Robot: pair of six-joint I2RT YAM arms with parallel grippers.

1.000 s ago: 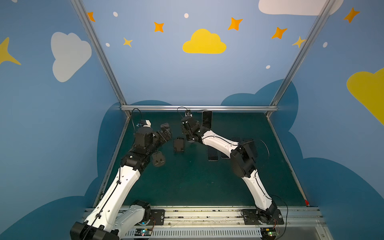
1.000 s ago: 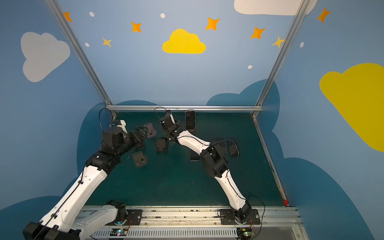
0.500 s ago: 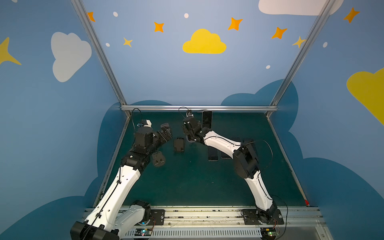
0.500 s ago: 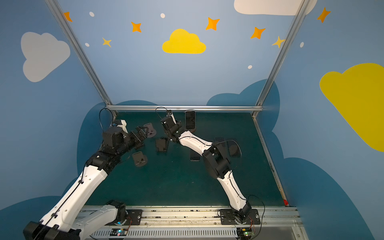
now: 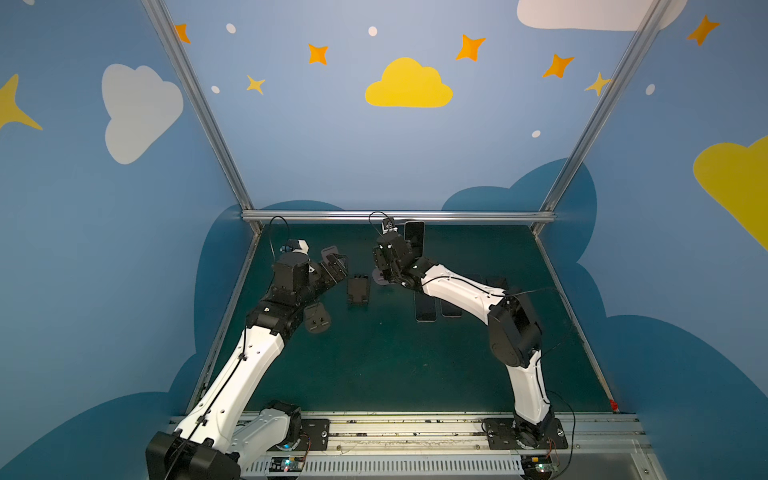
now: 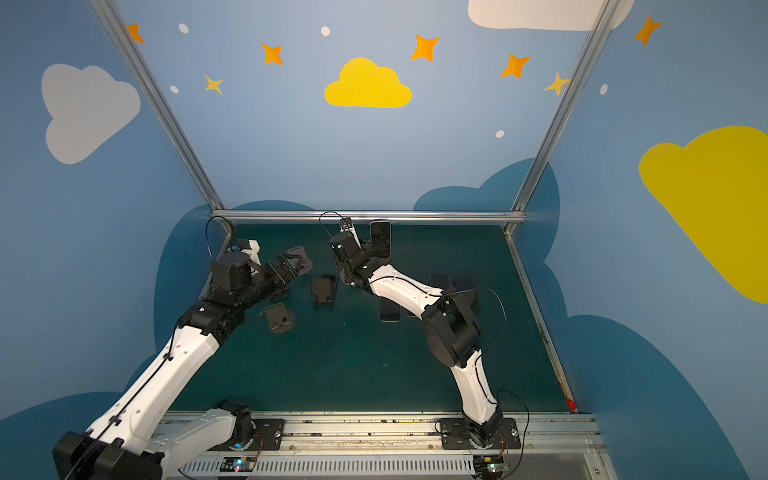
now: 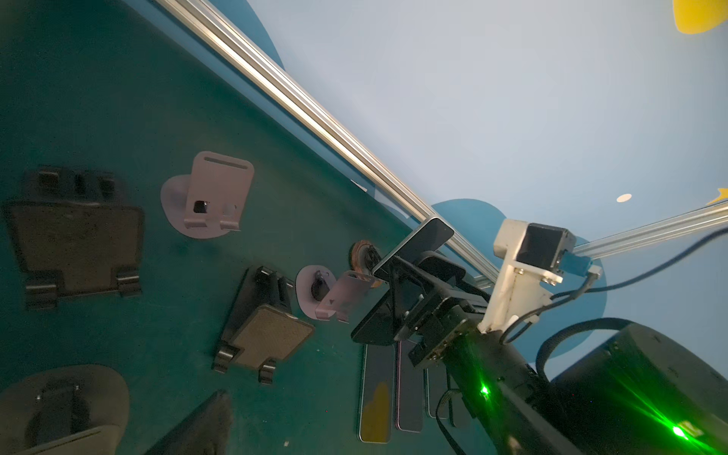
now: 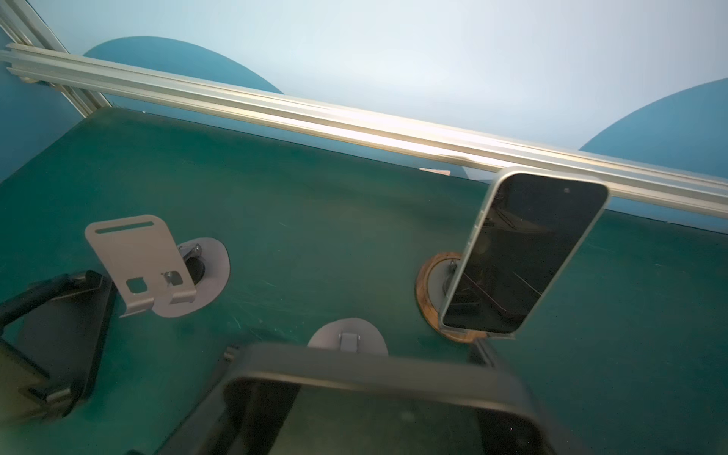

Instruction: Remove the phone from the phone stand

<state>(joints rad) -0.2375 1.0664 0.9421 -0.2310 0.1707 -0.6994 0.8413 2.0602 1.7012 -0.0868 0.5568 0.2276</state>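
- Your right gripper (image 7: pixel 398 299) has its fingers closed tight on the dark phone (image 7: pixel 374 323). This phone is in the air, tilted, just beside the small grey stand (image 7: pixel 327 299), whose plate is bare. I judge that the phone is already off that stand and is held away from the plate so that it does not catch the lip.
- Your left gripper (image 5: pixel 334 266) has its fingers spread fully, with nothing between them. It hovers near the far grey stand (image 7: pixel 212 197), perhaps ready to steady a stand. I cannot see it touching anything.
- Among the stands, only the wooden stand (image 8: pixel 423 287) carries something. A light-edged phone (image 8: pixel 524 256) leans on it at the back of the worktop (image 5: pixel 395 365).
- The far grey stand and the black folding stands (image 7: pixel 268 335) are empty.
- Some flat phones (image 7: pixel 378 394) lie side by side on the worktop under your right arm. I think this row is where the dark phone should go.
- The light-edged phone stands close behind the held one, so you should take care not to knock it.
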